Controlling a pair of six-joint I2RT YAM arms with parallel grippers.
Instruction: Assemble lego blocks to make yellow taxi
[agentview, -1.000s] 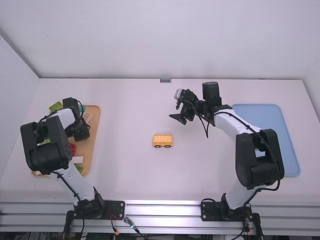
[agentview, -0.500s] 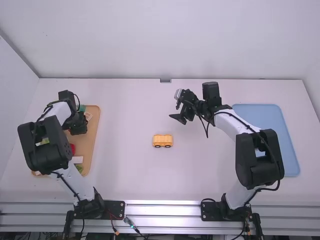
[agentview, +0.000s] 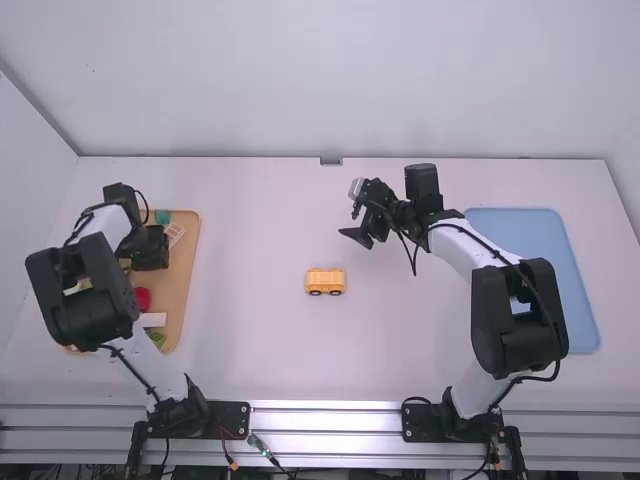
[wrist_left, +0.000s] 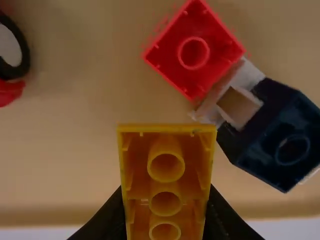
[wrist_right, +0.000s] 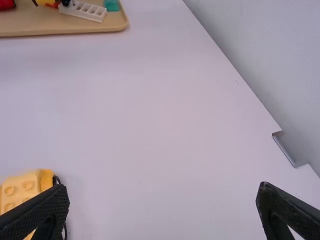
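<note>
"Where's the yellow car body (agentview: 326, 281)?"

"Mid-table, long axis nine to three o'clock, twelve being far side. The spread right gripper (wrist_right: 162, 196) is nearer, between one and two."

"And the left gripper (wrist_left: 165, 212)?"

"Toward nine, over the tan tray (agentview: 191, 270), pinching a yellow block (wrist_left: 166, 187); its carry probably stays over that tray."

"Containers?"

"That one holds a red block (wrist_left: 215, 47) and a dark block (wrist_left: 277, 132); blue tray (agentview: 530, 226) at three."

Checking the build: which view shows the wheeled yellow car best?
The high view: the yellow car is whole there, with two wheels. The right wrist view shows its studded top, cut by the view's edge and partly behind the right gripper. The left wrist view looks onto the tray.
</note>
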